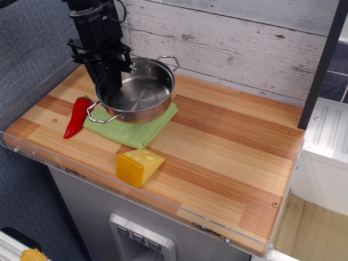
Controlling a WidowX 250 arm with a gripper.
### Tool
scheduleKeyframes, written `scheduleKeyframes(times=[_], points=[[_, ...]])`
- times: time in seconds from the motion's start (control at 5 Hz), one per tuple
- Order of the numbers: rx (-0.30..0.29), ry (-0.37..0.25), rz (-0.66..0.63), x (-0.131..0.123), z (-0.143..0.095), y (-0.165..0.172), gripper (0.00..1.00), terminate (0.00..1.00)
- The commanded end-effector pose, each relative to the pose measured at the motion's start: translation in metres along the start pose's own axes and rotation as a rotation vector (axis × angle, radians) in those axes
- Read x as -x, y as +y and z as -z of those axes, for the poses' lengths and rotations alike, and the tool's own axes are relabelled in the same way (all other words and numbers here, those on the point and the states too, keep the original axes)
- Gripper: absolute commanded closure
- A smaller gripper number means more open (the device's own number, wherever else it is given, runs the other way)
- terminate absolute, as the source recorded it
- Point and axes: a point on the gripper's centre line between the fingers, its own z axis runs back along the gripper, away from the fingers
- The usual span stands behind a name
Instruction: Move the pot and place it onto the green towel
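Note:
The shiny steel pot (138, 95) with two wire loop handles is over the light green towel (144, 130) at the left of the wooden table. It looks level and close to or resting on the cloth; I cannot tell which. My black gripper (109, 89) comes down from above and is shut on the pot's left rim, one finger inside and one outside. The towel shows only at its front and right edges around the pot.
A red chili pepper (78, 115) lies just left of the towel, near the pot's front handle. A yellow cheese wedge (138, 166) sits in front of the towel near the table's front edge. A white plank wall (244, 43) stands behind.

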Motion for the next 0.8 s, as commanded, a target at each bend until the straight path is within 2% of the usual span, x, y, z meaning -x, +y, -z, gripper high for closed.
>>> scheduleKeyframes(times=[0.0, 0.2, 0.6], points=[[-0.079, -0.002, 0.013, -0.009, 0.014, 0.019, 1.0, 0.0], [-0.084, 0.002, 0.004, -0.01, 0.023, 0.027, 1.0, 0.0], [-0.08, 0.001, -0.024, -0.01, 0.025, 0.036, 1.0, 0.0]])
